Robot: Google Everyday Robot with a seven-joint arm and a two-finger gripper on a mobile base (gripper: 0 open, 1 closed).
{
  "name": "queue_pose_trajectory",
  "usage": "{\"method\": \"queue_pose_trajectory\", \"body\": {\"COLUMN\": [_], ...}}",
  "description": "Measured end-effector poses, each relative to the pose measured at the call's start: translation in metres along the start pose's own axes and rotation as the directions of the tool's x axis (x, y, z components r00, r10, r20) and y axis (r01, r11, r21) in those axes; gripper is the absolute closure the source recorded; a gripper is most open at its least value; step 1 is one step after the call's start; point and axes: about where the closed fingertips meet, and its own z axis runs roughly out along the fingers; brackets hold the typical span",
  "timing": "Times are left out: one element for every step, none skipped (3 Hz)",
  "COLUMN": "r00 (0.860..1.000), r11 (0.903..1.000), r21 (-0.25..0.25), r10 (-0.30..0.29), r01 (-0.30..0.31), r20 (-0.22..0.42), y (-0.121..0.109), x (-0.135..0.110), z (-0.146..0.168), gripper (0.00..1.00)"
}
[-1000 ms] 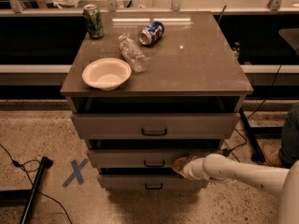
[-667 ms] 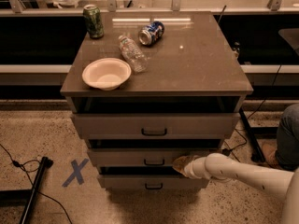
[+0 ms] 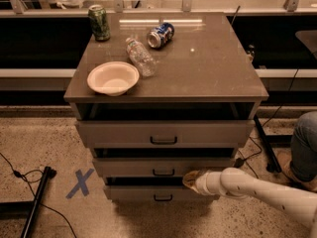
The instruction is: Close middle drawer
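Middle drawer seems slightly pulled out below the top drawer. The gripper touches its front's lower edge, right of the handle; it is clenched. Push straight inward, level, until flush.

Our white, tube-shaped plastic arm extended from the lower right corner of the view, lying nearly level and sloping gently upward toward its tip. At that tip, ahead of a pale rounded wrist collar, our tan-coloured two-finger gripper sat low, just right of centre, pointing left.
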Motion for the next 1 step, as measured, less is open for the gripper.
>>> {"method": "queue_pose_trajectory", "body": {"r00": [0.997], "r11": [0.9984], "r21": [-0.056], "r10": [-0.002], "r01": [0.006], "r20": [0.076], "y": [0.0257], "x": [-0.0069], "z": [-0.0194], "gripper": [1.0]}}
